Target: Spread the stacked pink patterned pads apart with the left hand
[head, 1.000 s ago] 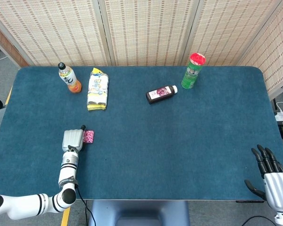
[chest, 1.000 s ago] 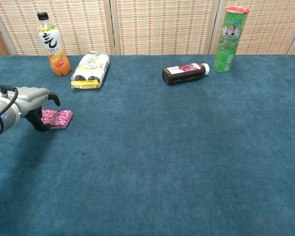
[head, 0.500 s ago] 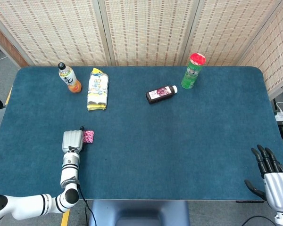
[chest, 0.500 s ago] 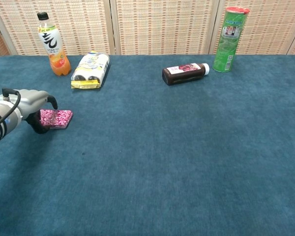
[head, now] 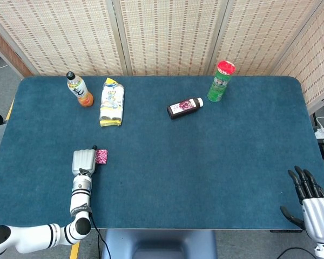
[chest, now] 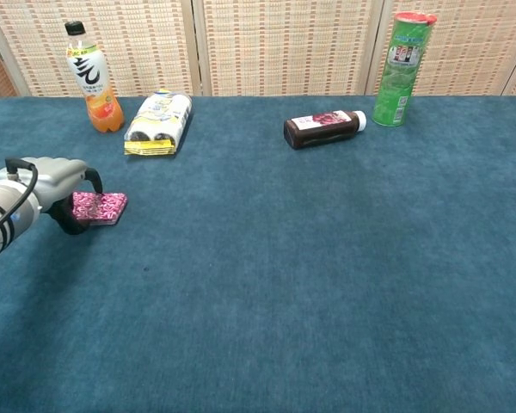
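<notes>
The stacked pink patterned pads [head: 101, 156] [chest: 101, 207] lie flat on the blue table at its left side. My left hand [head: 84, 161] [chest: 53, 186] sits right at their left edge, dark fingers curled down and touching the stack's near-left end. Whether the fingers pinch the pads cannot be told. My right hand [head: 311, 200] hangs at the table's front right corner, fingers straight and apart, holding nothing; the chest view does not show it.
An orange drink bottle [head: 79, 89] [chest: 89, 77] and a yellow-white packet [head: 112, 102] [chest: 158, 122] stand behind the pads. A dark bottle [head: 184, 108] [chest: 324, 128] lies mid-table, a green can [head: 221, 81] [chest: 400, 68] stands beyond it.
My left hand has stayed in place at the pads' end. The pads have not visibly moved. The right hand stays still.
</notes>
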{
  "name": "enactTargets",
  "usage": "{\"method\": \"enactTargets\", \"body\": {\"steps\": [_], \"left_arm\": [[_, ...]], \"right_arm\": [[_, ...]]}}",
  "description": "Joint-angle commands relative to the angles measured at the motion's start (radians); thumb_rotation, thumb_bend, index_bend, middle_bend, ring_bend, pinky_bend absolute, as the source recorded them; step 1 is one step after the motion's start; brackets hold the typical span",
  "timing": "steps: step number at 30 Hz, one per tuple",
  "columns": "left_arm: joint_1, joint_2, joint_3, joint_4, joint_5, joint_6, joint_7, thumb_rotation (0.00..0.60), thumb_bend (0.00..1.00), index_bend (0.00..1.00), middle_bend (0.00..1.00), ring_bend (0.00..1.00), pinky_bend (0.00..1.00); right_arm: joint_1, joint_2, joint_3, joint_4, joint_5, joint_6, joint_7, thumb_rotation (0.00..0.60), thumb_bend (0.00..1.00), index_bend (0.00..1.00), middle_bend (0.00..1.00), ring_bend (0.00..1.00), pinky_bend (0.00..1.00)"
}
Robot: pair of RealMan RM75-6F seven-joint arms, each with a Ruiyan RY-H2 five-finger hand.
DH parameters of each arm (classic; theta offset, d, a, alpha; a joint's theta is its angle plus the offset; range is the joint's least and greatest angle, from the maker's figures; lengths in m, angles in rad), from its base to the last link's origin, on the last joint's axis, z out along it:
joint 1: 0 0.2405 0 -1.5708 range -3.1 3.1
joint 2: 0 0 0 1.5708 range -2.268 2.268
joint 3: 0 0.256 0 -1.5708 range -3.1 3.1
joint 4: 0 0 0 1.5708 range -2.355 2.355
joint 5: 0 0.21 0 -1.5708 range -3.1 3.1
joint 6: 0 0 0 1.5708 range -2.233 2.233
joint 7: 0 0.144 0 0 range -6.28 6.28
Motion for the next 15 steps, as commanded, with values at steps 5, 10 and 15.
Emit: {"method": "enactTargets", "body": {"steps": [5, 10, 15], "left_arm": [[0.011, -0.007, -0.001, 0.006, 0.045, 0.010, -0.027, 0.600, 0.39, 0.29, 1.00, 1.00, 1.00], [0.024, -0.001, 0.003, -0.002, 0.083, 0.012, -0.052, 0.600, 0.41, 0.43, 1.00, 1.00, 1.00], [0.045, 0.022, 0.018, -0.018, 0.135, 0.019, -0.081, 0.600, 0.42, 0.52, 1.00, 1.00, 1.00]], "right_arm": [[0.000, 0.000, 0.001, -0.001, 0.002, -0.001, -0.001, 0.600, 0.10, 0.00, 0.00, 0.00, 0.27], [0.000, 0.001, 0.001, -0.001, 0.001, 0.000, 0.000, 0.600, 0.10, 0.00, 0.00, 0.00, 0.27], [-0.001, 0.000, 0.002, 0.000, 0.002, 0.002, 0.003, 0.600, 0.10, 0.00, 0.00, 0.00, 0.27]]}}
